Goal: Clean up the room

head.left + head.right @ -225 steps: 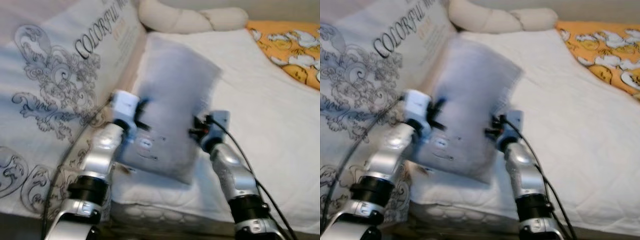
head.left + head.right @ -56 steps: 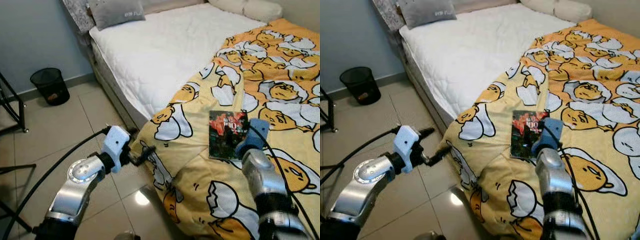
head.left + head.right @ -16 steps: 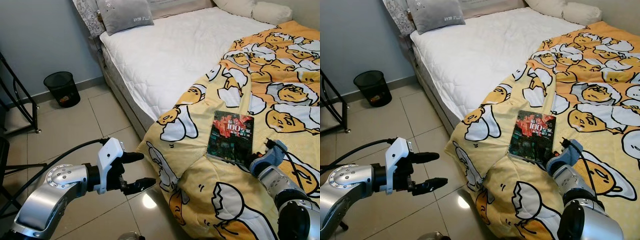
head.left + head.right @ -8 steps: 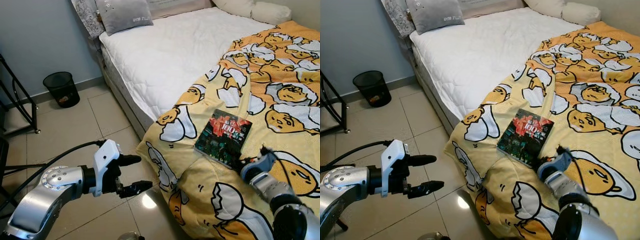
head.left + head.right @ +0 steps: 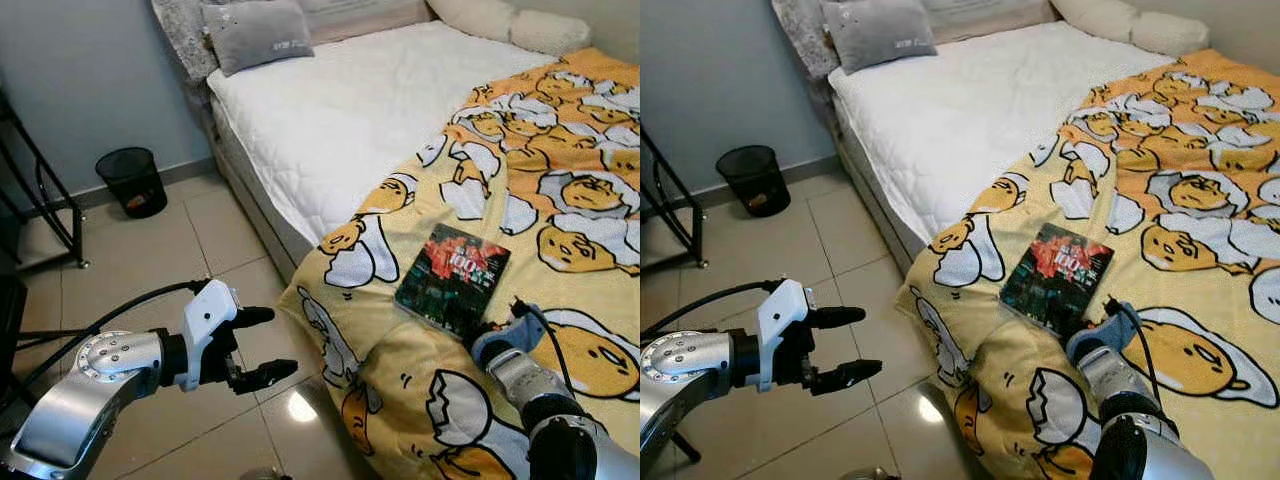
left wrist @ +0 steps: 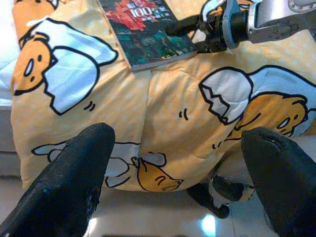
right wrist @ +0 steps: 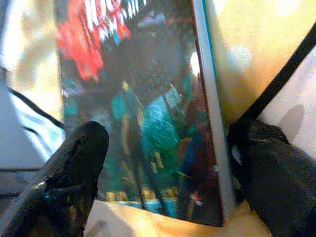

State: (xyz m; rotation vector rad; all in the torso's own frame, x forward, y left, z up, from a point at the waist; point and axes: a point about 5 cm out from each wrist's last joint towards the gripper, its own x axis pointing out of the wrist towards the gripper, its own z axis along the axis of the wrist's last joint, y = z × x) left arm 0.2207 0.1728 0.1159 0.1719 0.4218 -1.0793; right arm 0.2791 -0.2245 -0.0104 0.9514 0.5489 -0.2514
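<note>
- Step in hand, as I read it: pick up the book [image 5: 452, 280] w/ the right gripper [image 7: 163, 163] as part of tidying.
- Book lies flat on the yellow blanket [image 5: 560, 180], near the bed's [image 5: 340, 110] foot-end corner, on the floor-side edge; cover up, bottom edge toward the robot.
- To do it well: blanket is soft and lumpy, so slide one finger under the near edge, other on top of the cover; go in low, press lightly, don't snag the fabric.
- Right gripper: jaws wide apart, straddling the book's near end; right wrist view puts one finger over the cover side, other just past the page edge. Nothing clamped; contact w/ book looks likely but can't confirm.
- Left gripper [image 5: 262, 347]: over the tiled floor [image 5: 150, 260] beside the bed, jaws spread wide, holding nothing.
- Grey pillow [image 5: 258, 34] at the head end; black bin [image 5: 130, 180] by the wall.
</note>
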